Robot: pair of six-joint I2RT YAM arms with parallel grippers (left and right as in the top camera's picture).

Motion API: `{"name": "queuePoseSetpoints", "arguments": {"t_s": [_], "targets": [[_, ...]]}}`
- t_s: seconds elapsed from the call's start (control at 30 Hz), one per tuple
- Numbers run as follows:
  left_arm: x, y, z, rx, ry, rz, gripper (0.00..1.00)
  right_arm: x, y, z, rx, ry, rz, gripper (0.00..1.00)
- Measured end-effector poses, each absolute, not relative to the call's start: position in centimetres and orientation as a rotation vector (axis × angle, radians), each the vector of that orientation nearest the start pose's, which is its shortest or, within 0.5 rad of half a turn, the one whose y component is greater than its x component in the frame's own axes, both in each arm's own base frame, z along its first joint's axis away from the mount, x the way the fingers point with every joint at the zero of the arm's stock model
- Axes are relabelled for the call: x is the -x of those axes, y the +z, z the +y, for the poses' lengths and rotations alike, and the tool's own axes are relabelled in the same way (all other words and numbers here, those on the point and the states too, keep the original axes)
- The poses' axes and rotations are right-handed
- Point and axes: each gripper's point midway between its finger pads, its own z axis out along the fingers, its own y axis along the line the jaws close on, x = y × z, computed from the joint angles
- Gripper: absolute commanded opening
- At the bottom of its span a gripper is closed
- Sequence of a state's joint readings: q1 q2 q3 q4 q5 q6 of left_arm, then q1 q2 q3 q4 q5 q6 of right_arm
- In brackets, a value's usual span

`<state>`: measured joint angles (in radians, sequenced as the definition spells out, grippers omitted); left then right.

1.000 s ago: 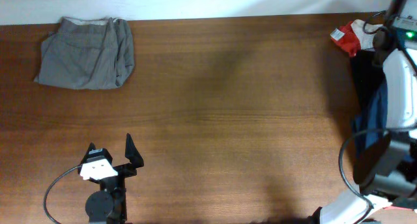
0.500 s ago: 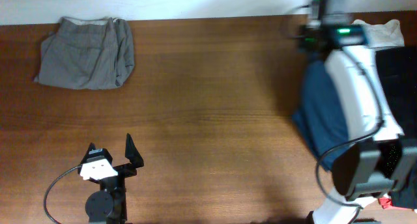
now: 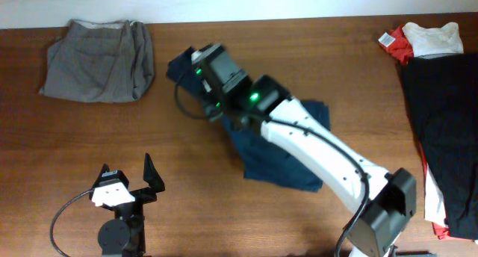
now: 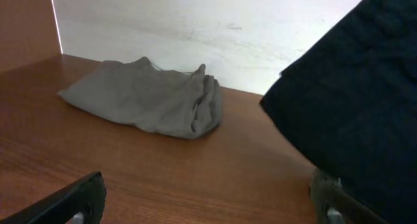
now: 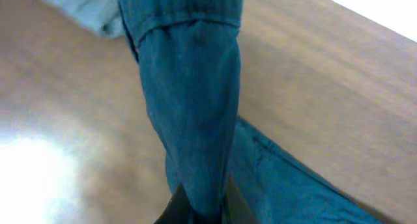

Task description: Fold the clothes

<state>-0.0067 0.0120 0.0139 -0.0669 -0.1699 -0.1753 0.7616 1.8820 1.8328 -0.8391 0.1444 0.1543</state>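
Observation:
The dark navy-blue shorts (image 3: 280, 156) hang from my right gripper (image 3: 196, 76) and trail across the middle of the table. In the right wrist view the fingers (image 5: 201, 203) are shut on a bunched fold of the navy shorts (image 5: 192, 113). The shorts also fill the right side of the left wrist view (image 4: 355, 100). Folded grey-khaki trousers (image 3: 98, 60) lie at the far left corner, also in the left wrist view (image 4: 150, 97). My left gripper (image 3: 149, 181) is open and empty near the front left, fingers apart in the left wrist view (image 4: 208, 201).
A pile of black (image 3: 441, 130), red (image 3: 403, 44) and white (image 3: 432, 39) garments lies along the table's right edge. The wall runs along the far edge.
My right arm has swung from the right-side pile across the table to the far centre-left, dragging the navy shorts with it. The left arm has not moved.

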Motion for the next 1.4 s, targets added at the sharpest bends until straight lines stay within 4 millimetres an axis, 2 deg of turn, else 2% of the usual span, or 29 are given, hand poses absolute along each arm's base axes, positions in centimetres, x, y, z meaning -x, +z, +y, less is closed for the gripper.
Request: {"name": "queuePoseSetpoints", "arguments": {"t_s": [0.07,0.1,0.13,0.17,0.2,0.23,0.43,0.5,0.53,0.63,0.77,0.83,0.87,0.9,1.0,1.07,1.2,1.4], "targets": [[-24.4,16.1,2.7,0.267,-0.001,1.613,0.99,-37.0,21.9,33.4,0.679,0.237,2.392,0.13],[-24.4,16.1,2.7,0.267,-0.001,1.613,0.99,-36.6,21.7,33.4,0.682,0.241,2.407,0.17],[-24.4,16.1,2.7,0.267,-0.001,1.613,0.99,-36.4,21.5,33.3,0.68,0.244,2.421,0.3],[-24.4,16.1,2.7,0.267,-0.001,1.613,0.99,-36.1,21.3,33.1,0.679,0.246,2.445,0.67],[-24.4,16.1,2.7,0.267,-0.001,1.613,0.99,-35.8,21.1,33.0,0.683,0.247,2.458,0.89],[-24.4,16.1,2.7,0.267,-0.001,1.613,0.99,-35.5,20.9,32.9,0.689,0.249,2.473,1.0],[-24.4,16.1,2.7,0.267,0.0,1.613,0.99,-32.9,20.3,31.5,0.738,0.25,2.579,0.98],[-24.4,16.1,2.7,0.267,-0.001,1.613,0.99,-32.5,20.7,31.2,0.739,0.261,2.582,0.98],[-24.4,16.1,2.7,0.267,-0.001,1.613,0.99,-32.1,22.2,30.4,0.709,0.272,2.573,0.98],[-24.4,16.1,2.7,0.267,0.0,1.613,0.99,-31.6,26.4,25.8,0.525,0.264,2.559,0.98],[-24.4,16.1,2.7,0.267,0.0,1.613,0.99,-31.3,32.0,14.7,0.161,0.145,2.511,0.98],[-24.4,16.1,2.7,0.267,-0.001,1.613,0.99,-30.3,33.0,9.5,0.001,0.058,2.521,0.98],[-24.4,16.1,2.7,0.267,0.0,1.613,0.99,-29.8,33.1,7.6,-0.069,0.022,2.53,0.98],[-24.4,16.1,2.7,0.267,-0.001,1.613,0.99,-29.5,32.8,5.9,-0.133,-0.014,2.553,0.98],[-24.4,16.1,2.7,0.267,-0.001,1.613,0.99,-30.4,30.5,3.4,-0.254,-0.058,2.624,0.98],[-24.4,16.1,2.7,0.267,0.0,1.613,0.99,-31.4,28.2,2.9,-0.291,-0.068,2.681,0.98],[-24.4,16.1,2.7,0.267,0.0,1.613,0.99,-33.4,21.4,2.5,-0.328,-0.131,2.846,0.98],[-24.4,16.1,2.7,0.267,0.0,1.613,0.99,-35.6,13.8,1.5,-0.29,-0.197,3.034,0.98]]}}
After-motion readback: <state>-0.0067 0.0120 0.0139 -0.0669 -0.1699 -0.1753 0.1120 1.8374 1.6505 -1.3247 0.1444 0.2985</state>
